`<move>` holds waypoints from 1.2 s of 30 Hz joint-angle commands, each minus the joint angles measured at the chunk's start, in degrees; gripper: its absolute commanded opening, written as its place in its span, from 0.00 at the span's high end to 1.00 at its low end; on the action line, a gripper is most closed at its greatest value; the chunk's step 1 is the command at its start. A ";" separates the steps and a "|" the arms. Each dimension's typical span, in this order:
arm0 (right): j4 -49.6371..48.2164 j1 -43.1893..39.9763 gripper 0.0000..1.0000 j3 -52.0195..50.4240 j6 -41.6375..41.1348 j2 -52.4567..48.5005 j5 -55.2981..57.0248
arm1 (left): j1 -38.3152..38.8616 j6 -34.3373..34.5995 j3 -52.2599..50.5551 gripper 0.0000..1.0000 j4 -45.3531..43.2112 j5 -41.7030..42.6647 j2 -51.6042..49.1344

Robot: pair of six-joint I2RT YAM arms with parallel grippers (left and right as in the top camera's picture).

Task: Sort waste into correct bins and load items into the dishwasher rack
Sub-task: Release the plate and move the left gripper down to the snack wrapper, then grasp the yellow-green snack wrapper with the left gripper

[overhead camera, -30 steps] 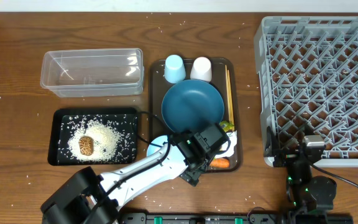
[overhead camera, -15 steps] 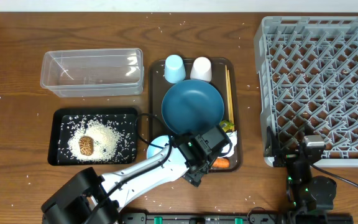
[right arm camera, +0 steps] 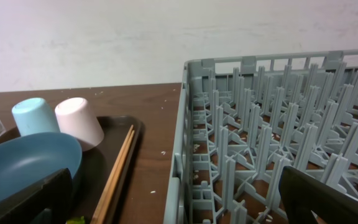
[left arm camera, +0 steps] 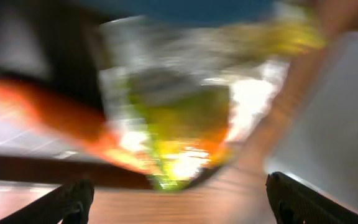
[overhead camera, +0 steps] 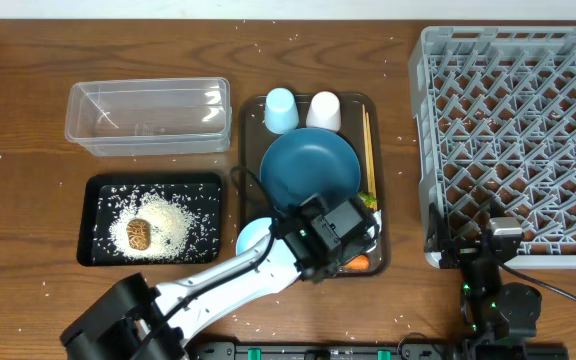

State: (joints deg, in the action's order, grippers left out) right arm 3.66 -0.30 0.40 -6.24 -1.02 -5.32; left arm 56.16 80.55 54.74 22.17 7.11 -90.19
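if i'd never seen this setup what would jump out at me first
The big grey rack fills the right side of the table. At the left, a black tray holds a white heap of rice with a brown lump on it. In the middle, the left gripper hangs open over a crumpled wrapper and a carrot at the near end of the brown tray.

Overhead view: the left arm (overhead camera: pixel 238 275) hides most of the light-blue bowl (overhead camera: pixel 251 238), all but a green corner and a white edge of the wrapper (overhead camera: pixel 369 201) and all but the orange tip of the carrot (overhead camera: pixel 358 263); the rack (overhead camera: pixel 513 130) runs off the right edge. Left wrist view: motion blur smears wrapper and carrot. Right wrist view: the plate (right arm camera: pixel 23 165) is cropped lower left.
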 commanded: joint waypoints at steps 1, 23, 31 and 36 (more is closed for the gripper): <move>0.22 -0.28 0.01 -0.09 0.74 0.09 0.39 | 0.20 -16.57 0.09 0.11 -3.61 -0.52 1.33; 0.22 -0.28 0.01 -0.09 0.74 0.09 0.39 | 0.28 -34.42 0.09 0.11 -4.28 -1.42 -5.29; 0.22 -0.28 0.01 -0.09 0.74 0.09 0.39 | 0.28 -36.15 0.09 0.11 -3.98 -6.78 -5.29; 0.22 -0.28 0.01 -0.09 0.74 0.09 0.39 | 0.26 -39.71 0.09 0.11 -2.86 -11.17 -5.29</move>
State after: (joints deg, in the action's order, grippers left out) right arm 3.66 -0.30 0.40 -6.24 -1.02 -5.30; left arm 56.36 43.75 54.76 18.46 0.91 -95.29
